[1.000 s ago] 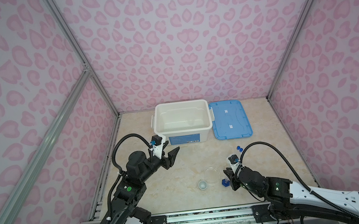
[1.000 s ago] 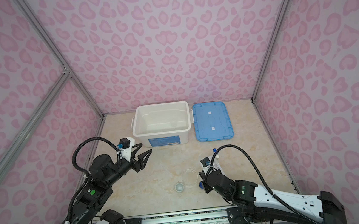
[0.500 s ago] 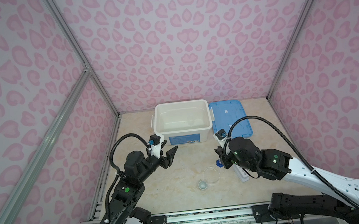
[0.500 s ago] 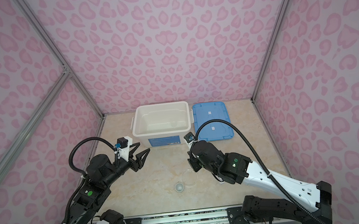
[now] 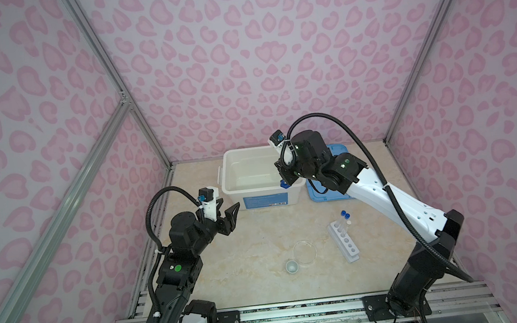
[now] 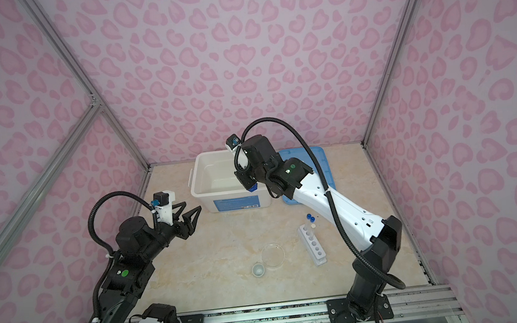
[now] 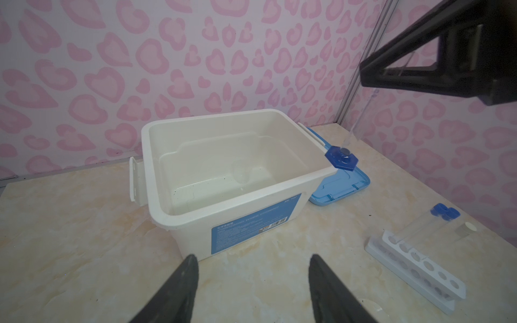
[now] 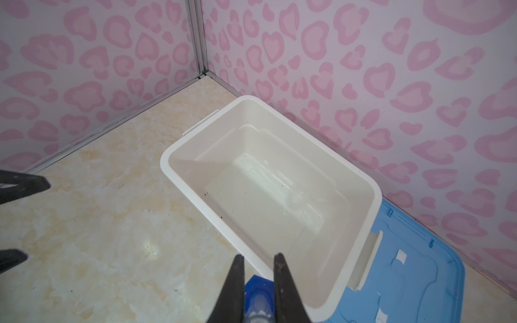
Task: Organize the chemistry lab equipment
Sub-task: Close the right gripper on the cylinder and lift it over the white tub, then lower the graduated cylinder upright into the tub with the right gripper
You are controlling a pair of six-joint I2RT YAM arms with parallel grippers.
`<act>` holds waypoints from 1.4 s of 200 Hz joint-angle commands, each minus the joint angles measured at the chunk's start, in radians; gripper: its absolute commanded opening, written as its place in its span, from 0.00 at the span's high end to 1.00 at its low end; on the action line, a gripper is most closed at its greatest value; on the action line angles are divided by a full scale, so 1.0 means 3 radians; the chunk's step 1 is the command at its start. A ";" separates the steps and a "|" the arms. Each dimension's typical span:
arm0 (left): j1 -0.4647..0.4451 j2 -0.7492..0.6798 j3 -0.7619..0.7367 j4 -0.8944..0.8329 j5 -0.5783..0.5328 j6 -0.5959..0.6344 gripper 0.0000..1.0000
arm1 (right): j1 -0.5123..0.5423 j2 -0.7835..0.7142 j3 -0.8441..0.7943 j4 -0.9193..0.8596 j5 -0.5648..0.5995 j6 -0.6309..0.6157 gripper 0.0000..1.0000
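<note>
Right jaws: narrow, pinched on the clear stem of the cylinder (image 8: 256, 290), with its blue base hanging past the tips. The right gripper (image 8: 258, 260) hangs at the near right corner of the bin (image 8: 167, 165).

Left jaws: wide apart, nothing between them. The left gripper (image 7: 253, 260) hovers above the table (image 7: 70, 237), short of the bin's front wall.

Risks, as judged:
- The base sits right at the corner rim, not clearly inside it. If the jaws let go here, the cylinder probably strikes the rim and tips out onto the table or the lid (image 8: 414, 274).
- Lowering without first going deeper over the bin would catch the base on the rim and twist the stem in the grip.
- The stem is smooth and thin, so a knock could slide it through the pads.
- A clear item (image 8: 296, 195) lies on the bin floor ahead of the right jaws; I cannot tell what it is. A drop from this height could hit it.

Surroundings:
- The lid lies flat just beyond the bin, on the right jaws' outer side.
- The rack (image 5: 344, 241), with the tubes (image 5: 343, 217) at one end, the dish (image 5: 304, 252) and the cup (image 5: 292, 266) sit well behind the right jaws, under that arm.
- Nothing stands between the right jaws and the bin's interior except the rim.
</note>
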 commanded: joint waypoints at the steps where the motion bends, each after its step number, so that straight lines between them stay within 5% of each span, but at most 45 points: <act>1: 0.0062 -0.0012 0.0026 0.0069 0.0039 -0.0045 0.35 | -0.0100 0.0438 0.0452 0.0179 -0.0338 -0.0107 0.93; 75: 0.0197 -0.0136 -0.0085 0.0094 -0.0055 -0.0284 0.35 | -0.0217 0.2519 0.2783 0.0111 -0.0950 -0.0060 0.92; 158: 0.0252 -0.0011 -0.0060 0.0069 -0.0045 -0.0315 0.35 | -0.0216 0.3116 0.2709 0.0769 -0.1237 -0.0094 0.92; 280: 0.0264 0.0198 -0.0029 0.0123 -0.0030 -0.0319 0.36 | -0.0284 0.3448 0.2773 0.0990 -0.1329 -0.0151 0.90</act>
